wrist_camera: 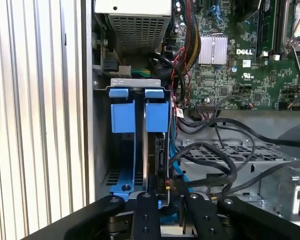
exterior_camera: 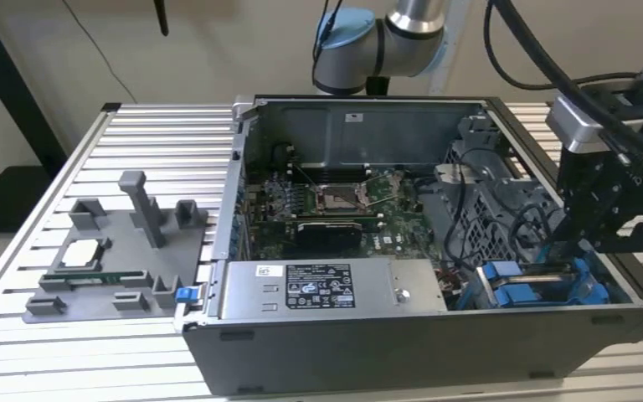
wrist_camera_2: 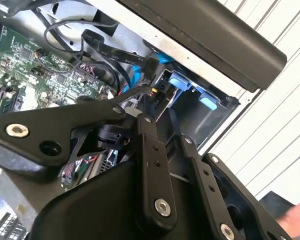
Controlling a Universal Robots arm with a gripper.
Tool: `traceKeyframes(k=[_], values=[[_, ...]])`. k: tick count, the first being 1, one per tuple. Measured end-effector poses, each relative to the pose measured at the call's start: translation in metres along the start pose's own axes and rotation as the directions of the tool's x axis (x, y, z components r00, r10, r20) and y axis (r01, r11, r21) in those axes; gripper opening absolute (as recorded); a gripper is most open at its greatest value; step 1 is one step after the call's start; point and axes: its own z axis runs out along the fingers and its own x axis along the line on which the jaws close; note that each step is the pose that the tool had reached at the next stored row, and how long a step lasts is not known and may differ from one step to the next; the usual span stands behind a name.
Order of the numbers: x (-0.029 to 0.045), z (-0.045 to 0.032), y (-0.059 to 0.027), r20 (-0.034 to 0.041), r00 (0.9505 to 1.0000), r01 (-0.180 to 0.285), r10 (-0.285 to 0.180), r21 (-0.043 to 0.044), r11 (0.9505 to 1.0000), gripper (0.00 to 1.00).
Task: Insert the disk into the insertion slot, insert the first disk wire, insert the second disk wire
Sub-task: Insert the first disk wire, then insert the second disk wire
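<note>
Blue-framed disk point(wrist_camera: 156, 150) on edge in insertion slot point(wrist_camera: 101, 150) (long axis down the slot) | fingers point(wrist_camera: 145, 215) open near disk wire point(wrist_camera: 168, 189)

Slatted table point(exterior_camera: 31, 352) with computer case point(exterior_camera: 411, 356) and grey fixture point(exterior_camera: 110, 280).

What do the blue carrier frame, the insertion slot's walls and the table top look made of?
Carrier frame: likely moulded plastic, with a uniform bright blue colour and smooth matte tabs.
Insertion slot: looks like bare sheet metal, dull grey, with punched vents.
Table: probably aluminium profile, with pale silver ribs and a soft sheen.
</note>
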Motion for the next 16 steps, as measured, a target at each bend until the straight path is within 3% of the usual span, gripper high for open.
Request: traceKeyframes(k=[7, 11, 16], values=[[-0.0071, -0.0115, -0.0004, 0.0003, 1.0000, 0.000, 0.000, 0.0037, 1.0000, 1.00], [-0.0120, -0.0119, -0.0012, 0.0015, 1.0000, 0.001, -0.001, 0.0179, 0.9998, 1.00], [-0.0126, -0.0116, -0.0079, 0.0146, 0.9999, 0.001, -0.001, 0.0291, 0.9996, 1.00]])
